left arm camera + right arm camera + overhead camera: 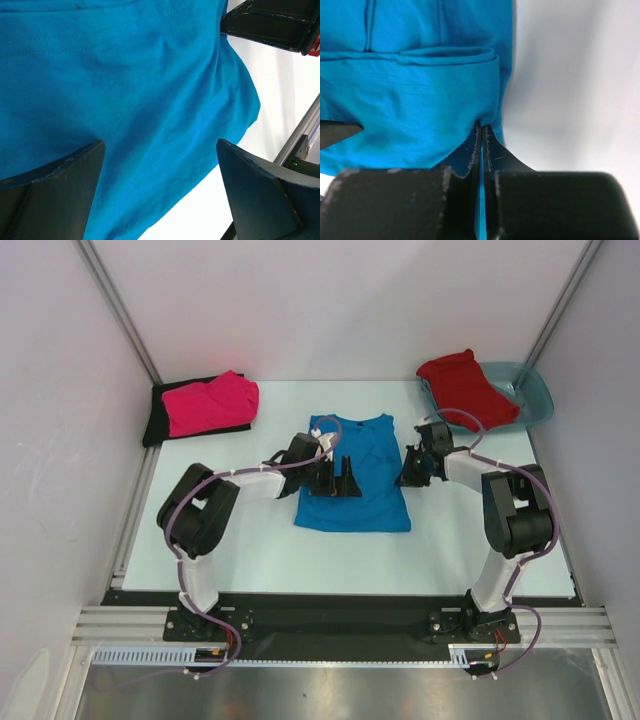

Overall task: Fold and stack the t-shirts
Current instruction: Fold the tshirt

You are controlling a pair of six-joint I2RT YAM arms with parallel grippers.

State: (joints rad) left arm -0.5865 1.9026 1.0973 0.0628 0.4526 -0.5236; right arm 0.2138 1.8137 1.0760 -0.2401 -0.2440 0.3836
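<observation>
Black fingers of the right gripper [482, 127] fill the foreground of its wrist view. They are pressed together on a thin sliver of the bright blue cloth t-shirt [372, 498] at its right-hand edge, just below a turned-in hem. Seen from overhead, the blue shirt lies flat in the middle of the white table [280, 550], collar away from the arms. The left gripper [160, 145] sits over the shirt's left half with its jaws spread wide and only flat cloth beneath; whether its tips touch the fabric cannot be told. At the far left, a hot pink t-shirt [210, 403] rests on a black t-shirt [155, 422]. At the far right, a crumpled red t-shirt [462, 385] lies partly in a translucent teal plastic tub [536, 398].

The blue shirt looks to be mid-fold, with the red one yet to be handled. The main risk is the right-hand pinch, which holds so little cloth that the edge could slip free on lifting. It might also catch only the top layer, leaving the fold lopsided. With the left jaws unclosed, a pull from the right alone could drag the whole shirt sideways and bunch it.
</observation>
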